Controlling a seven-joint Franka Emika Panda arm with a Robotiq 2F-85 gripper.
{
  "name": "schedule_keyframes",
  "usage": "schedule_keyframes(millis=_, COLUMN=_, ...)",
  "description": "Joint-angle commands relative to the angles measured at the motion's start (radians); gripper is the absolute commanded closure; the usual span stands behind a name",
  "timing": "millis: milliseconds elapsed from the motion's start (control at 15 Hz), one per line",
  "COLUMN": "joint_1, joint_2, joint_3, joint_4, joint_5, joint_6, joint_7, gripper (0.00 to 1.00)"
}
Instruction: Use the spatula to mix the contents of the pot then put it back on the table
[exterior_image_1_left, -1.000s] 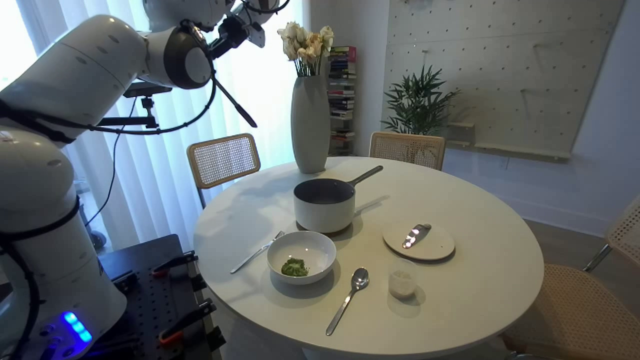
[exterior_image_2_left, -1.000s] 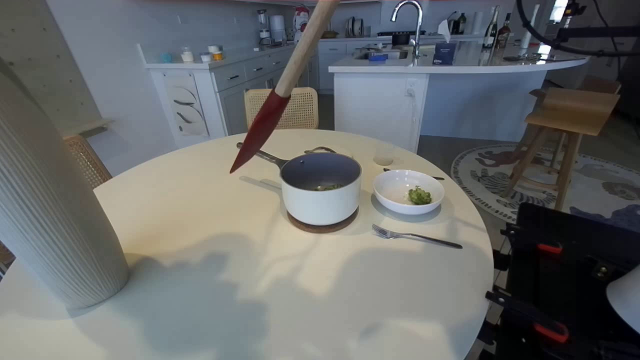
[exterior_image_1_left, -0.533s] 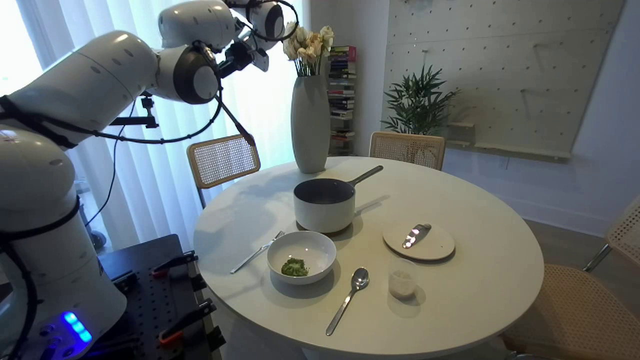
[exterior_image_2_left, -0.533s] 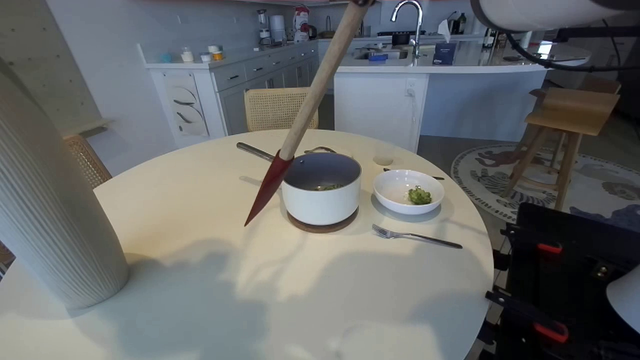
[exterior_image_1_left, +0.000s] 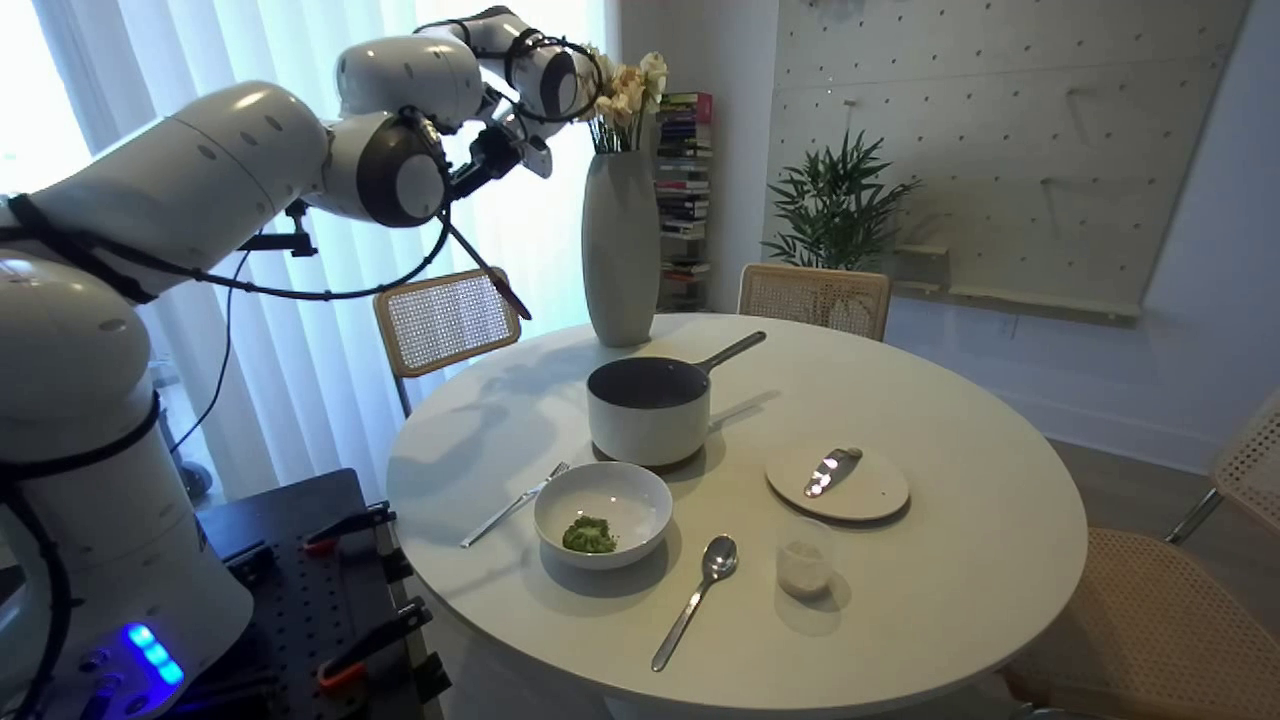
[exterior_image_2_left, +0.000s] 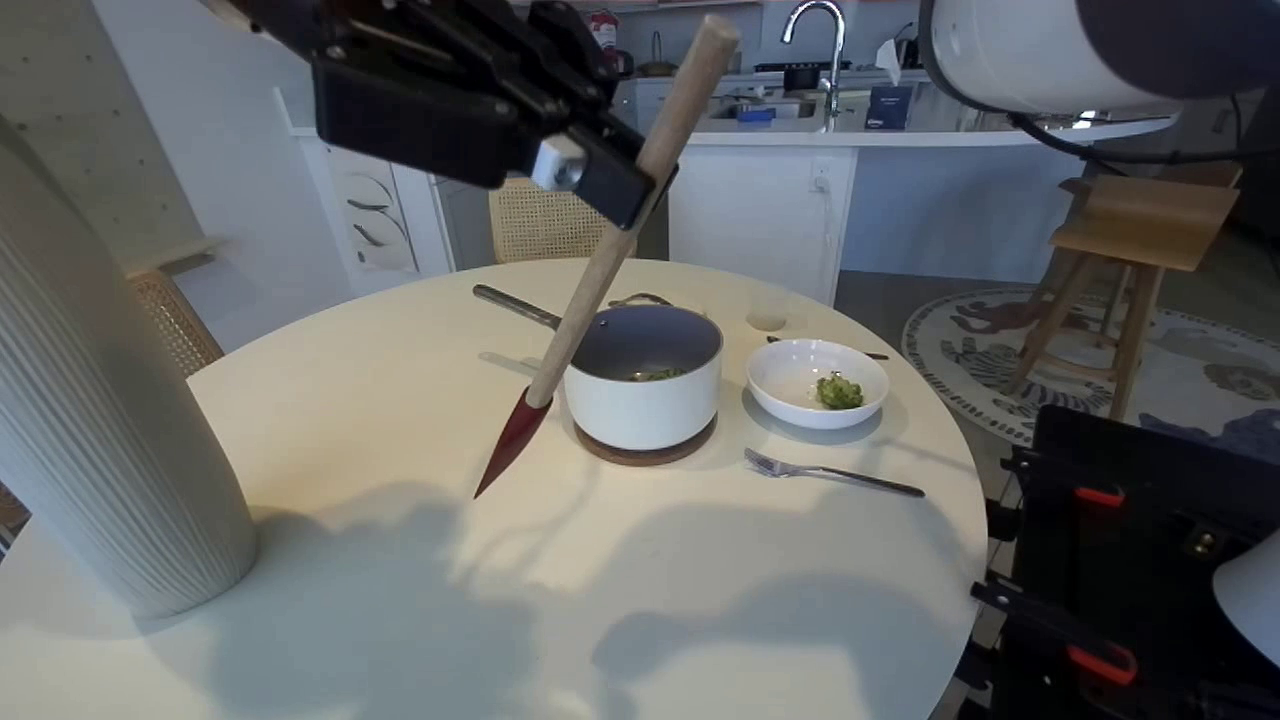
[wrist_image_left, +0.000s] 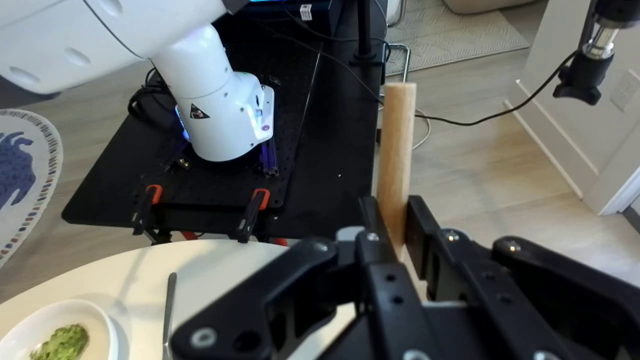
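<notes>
While the gripper (wrist_image_left: 393, 211) pinches the spatula (exterior_image_2_left: 575, 325) by its handle, the butt sticks up past the grip and the red blade (exterior_image_2_left: 517, 436) slants down, clear of the table (exterior_image_2_left: 380, 400). Pot (exterior_image_2_left: 642, 412) sits on a mat (exterior_image_2_left: 645, 457), lower than the gripper; blade outside pot.

Tall grey vase (exterior_image_1_left: 620, 250), far edge of the round white table (exterior_image_1_left: 950, 610) in an exterior view; round white saucepan (exterior_image_1_left: 650, 430) before it, round white bowl (exterior_image_1_left: 630, 503) nearer!
</notes>
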Motion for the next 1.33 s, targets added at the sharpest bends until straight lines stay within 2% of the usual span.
schedule_keyframes(millis=0, joint_1=0.009, joint_2=0.024, joint_3=0.0, joint_4=0.025, joint_5=-0.048, joint_6=0.039, joint_7=0.003, gripper=0.96)
schedule_keyframes(millis=333, joint_1=0.008, joint_2=0.067, joint_3=-0.002, joint_4=0.04, joint_5=-0.084, joint_6=0.069, joint_7=-0.003, gripper=0.96)
schedule_keyframes(millis=867, joint_1=0.033, joint_2=0.108, joint_3=-0.044, joint_4=0.047, joint_5=-0.242, joint_6=0.185, joint_7=-0.042, gripper=0.96)
schedule_keyframes(millis=1267, joint_1=0.026, joint_2=0.147, joint_3=-0.039, joint_4=0.048, joint_5=-0.246, joint_6=0.261, joint_7=-0.006, gripper=0.96)
